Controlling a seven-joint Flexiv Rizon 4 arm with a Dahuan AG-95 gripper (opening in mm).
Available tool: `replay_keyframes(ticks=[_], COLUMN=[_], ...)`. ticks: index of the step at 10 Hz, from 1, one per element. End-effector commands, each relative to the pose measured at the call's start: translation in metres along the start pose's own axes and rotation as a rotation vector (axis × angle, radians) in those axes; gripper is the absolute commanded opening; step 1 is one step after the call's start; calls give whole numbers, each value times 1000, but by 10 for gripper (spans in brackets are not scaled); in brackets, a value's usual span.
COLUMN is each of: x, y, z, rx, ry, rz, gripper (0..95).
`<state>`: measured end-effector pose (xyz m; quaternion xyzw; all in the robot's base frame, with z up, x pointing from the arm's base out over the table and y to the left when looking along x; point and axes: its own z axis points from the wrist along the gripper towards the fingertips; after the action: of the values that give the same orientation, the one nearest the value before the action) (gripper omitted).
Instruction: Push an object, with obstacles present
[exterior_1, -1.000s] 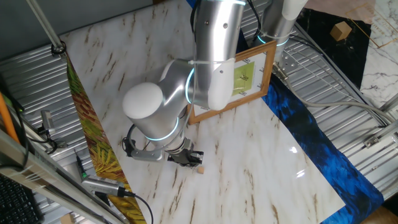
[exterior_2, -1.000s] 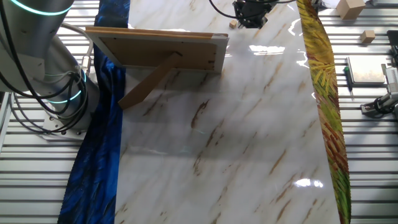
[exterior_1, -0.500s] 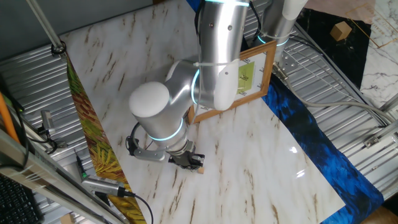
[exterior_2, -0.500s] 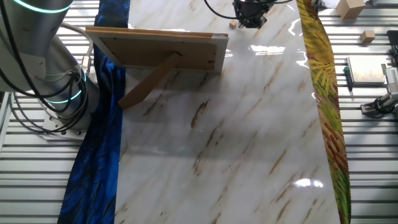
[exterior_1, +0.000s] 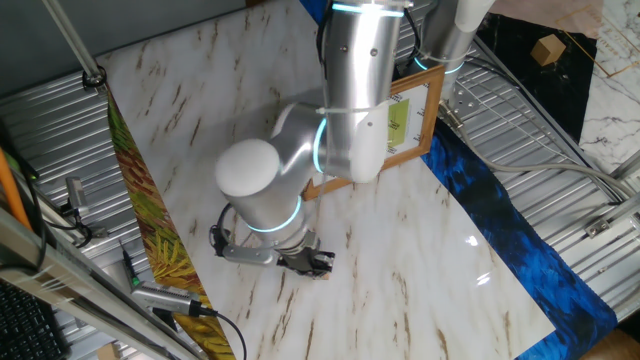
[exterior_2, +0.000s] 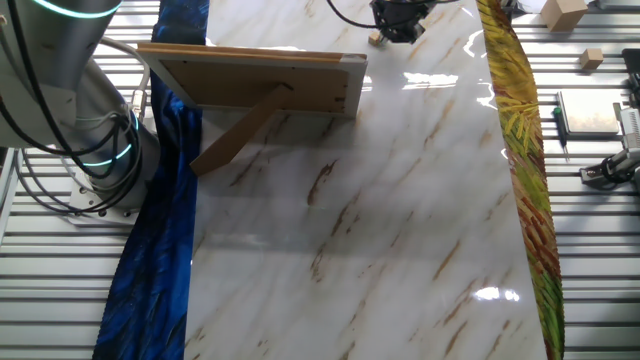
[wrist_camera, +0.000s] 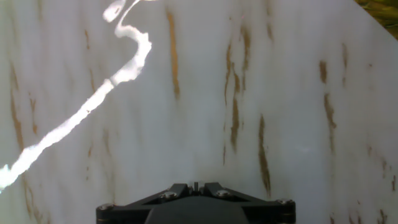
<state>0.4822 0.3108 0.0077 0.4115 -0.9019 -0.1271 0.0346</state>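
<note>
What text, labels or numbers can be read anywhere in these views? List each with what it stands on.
No text is readable in any view.
The picture frame: its yellow-green picture carries only a faint drawing, no legible words.
The small cardboard box beside the table: no print can be made out.
The arm and the gripper: no brand or marking can be read at this size.

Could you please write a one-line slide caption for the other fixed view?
Gripper low beside the tiny wooden nub, beyond the standing picture frame.
</note>
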Motion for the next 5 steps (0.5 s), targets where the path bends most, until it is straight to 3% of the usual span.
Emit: replay_keyframes(ticks=[1, 5], x=[1, 6], y=[9, 40], z=[2, 4], rx=[-1, -6], ry=[0, -5], rz=[10, 45], gripper=[0, 0])
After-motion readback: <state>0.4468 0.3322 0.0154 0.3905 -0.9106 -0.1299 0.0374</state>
